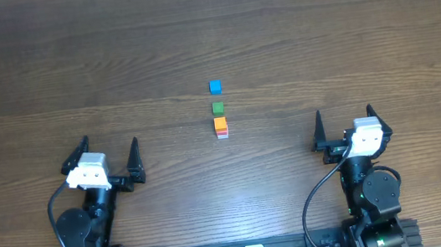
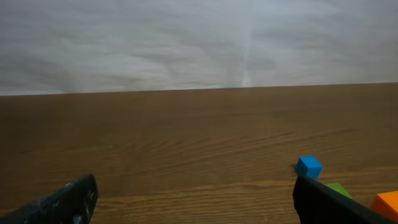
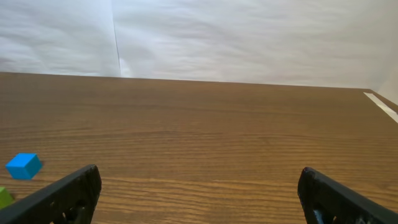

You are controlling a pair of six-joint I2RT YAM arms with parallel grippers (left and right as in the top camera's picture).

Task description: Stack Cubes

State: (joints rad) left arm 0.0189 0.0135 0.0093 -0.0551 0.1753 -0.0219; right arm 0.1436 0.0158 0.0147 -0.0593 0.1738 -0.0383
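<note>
The left claw (image 1: 109,145) sits spread and empty over the near side of the desk (image 1: 360,22). At centre, two cubes and a stack stand apart in a short row: the blue cube (image 1: 215,86) farthest from the arms, the green cube (image 1: 218,107) between, the stack topped by the orange cube (image 1: 220,123) nearest. The right claw (image 1: 343,115) is likewise spread, holding nothing. A clean first grasp likely means descending straight over one cube, square to its flat faces — without nudging its neighbour.

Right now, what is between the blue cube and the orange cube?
The green cube sits between the blue cube and orange cube, seen in the top view.
</note>
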